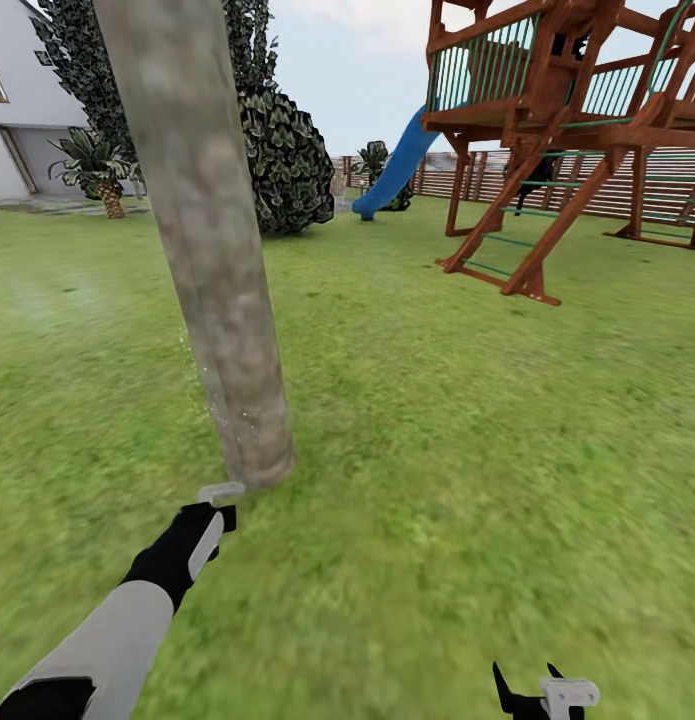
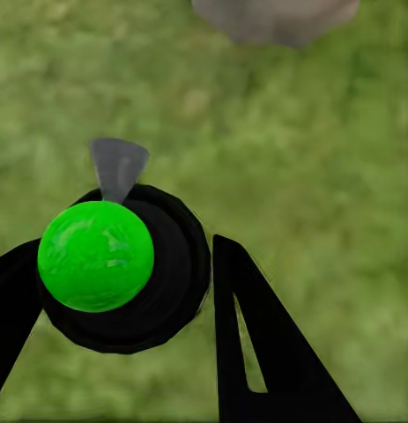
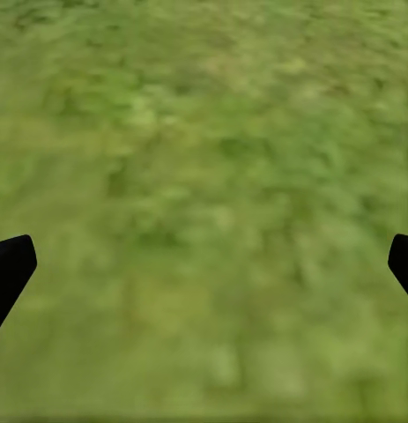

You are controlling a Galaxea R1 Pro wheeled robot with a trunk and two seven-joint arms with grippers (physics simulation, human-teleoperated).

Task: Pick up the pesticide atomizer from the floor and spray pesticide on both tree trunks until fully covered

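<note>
Grass [image 3: 204,176] under both arms. Lower right of the head view, the right end effector [image 1: 532,695] hangs idle over the lawn, its fingertips [image 3: 10,264] spread wide apart with nothing between them. Lower left, the left end effector [image 1: 212,515] reaches forward, fingers [image 2: 256,352] clamped on the pesticide atomizer [image 2: 124,273]: a round black body seen from above, with a bright green top here and a grey nozzle pointing ahead. Just beyond it, the tree trunk [image 1: 212,260] rises, thick and mottled, tilting toward the upper left. Farther back, upper right, a wooden play tower [image 1: 567,120] with a blue slide [image 1: 392,170].
</note>
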